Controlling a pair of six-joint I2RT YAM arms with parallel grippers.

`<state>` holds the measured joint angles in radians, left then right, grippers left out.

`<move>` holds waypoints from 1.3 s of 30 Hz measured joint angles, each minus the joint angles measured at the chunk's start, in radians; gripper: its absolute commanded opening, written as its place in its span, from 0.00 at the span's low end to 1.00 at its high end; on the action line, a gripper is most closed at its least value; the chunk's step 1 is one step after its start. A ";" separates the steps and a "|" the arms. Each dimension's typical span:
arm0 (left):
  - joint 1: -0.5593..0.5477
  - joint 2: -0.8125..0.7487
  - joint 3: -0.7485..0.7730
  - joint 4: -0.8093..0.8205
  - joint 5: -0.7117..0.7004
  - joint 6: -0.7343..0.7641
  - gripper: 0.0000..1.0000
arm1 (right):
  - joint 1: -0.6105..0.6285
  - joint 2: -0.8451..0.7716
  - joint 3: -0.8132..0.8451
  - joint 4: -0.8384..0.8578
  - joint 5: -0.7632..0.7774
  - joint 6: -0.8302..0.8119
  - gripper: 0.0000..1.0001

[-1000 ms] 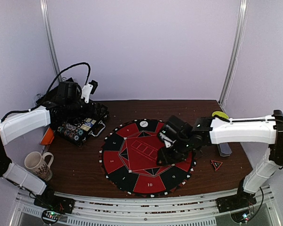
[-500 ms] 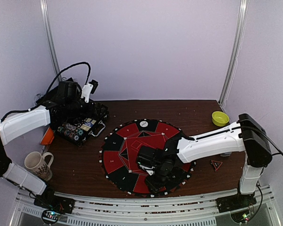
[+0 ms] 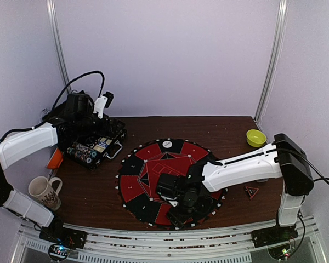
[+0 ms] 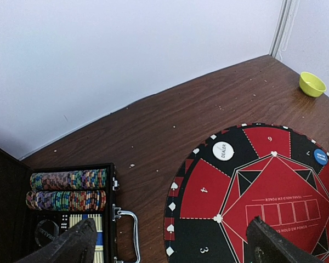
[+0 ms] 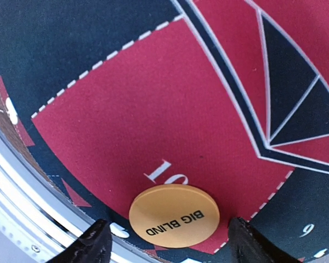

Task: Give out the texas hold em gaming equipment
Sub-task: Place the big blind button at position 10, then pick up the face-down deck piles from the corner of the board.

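Left claw (image 4: 172,221), right claw (image 5: 167,223), both spread.

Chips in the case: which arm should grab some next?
Left. The left end effector hangs open over the case holding the chips. The right end effector is far off, low over the mat, around the orange button.

Your Big Blind disc (image 5: 174,216) lies on the mat's (image 3: 132,189) near segment, the dealer disc (image 4: 223,150) seemingly on a far one, the case (image 3: 93,149) leftward.
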<state>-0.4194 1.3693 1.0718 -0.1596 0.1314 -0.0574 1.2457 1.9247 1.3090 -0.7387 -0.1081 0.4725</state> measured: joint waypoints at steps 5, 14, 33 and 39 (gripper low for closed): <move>0.000 -0.001 0.000 0.000 0.000 0.000 0.98 | -0.013 -0.010 0.044 -0.013 0.019 0.005 0.81; 0.000 -0.005 0.000 0.000 0.001 0.001 0.98 | -0.328 -0.277 -0.002 -0.019 0.116 0.064 0.91; 0.000 -0.005 0.001 -0.010 0.001 0.011 0.98 | -1.272 -0.567 -0.340 -0.037 0.198 -0.098 1.00; 0.000 -0.005 0.002 -0.018 0.001 0.015 0.98 | -1.355 -0.551 -0.340 -0.008 0.093 -0.157 0.97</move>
<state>-0.4194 1.3643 1.0740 -0.1780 0.1326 -0.0425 -0.1097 1.3739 0.9695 -0.7467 -0.0147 0.3153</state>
